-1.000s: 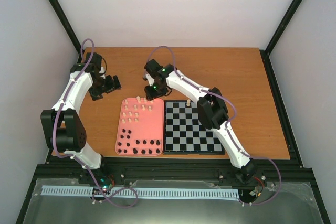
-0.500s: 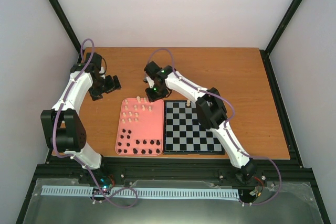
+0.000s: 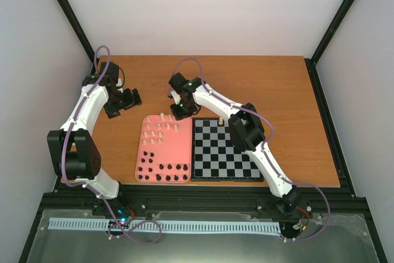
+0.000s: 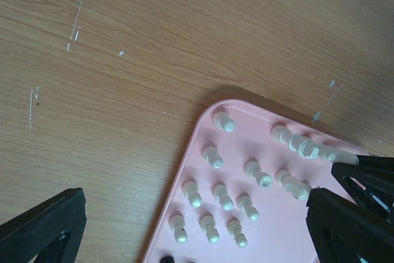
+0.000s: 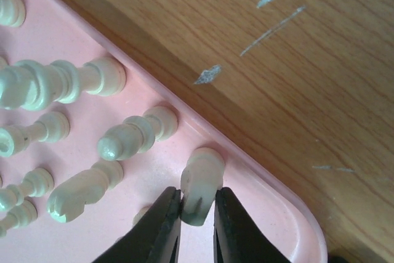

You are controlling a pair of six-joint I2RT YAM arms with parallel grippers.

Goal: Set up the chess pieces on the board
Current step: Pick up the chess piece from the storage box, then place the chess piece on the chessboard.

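Slipping is threatening: the right end effector [image 5: 197, 217] is pinching 1 cream chess piece [image 5: 201, 180] by its top only, in the pink tray's [image 5: 265, 214] far corner, and a tilted lift could be knocking the neighbouring piece [image 5: 138, 133]. The left end effector [image 4: 197, 214] is hanging wide open.

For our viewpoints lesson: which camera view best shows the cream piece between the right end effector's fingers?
Right wrist: close up, the right end effector pinches the cream piece at a corner of the pink tray. The top view buries it under that arm; the left wrist cannot single it out.
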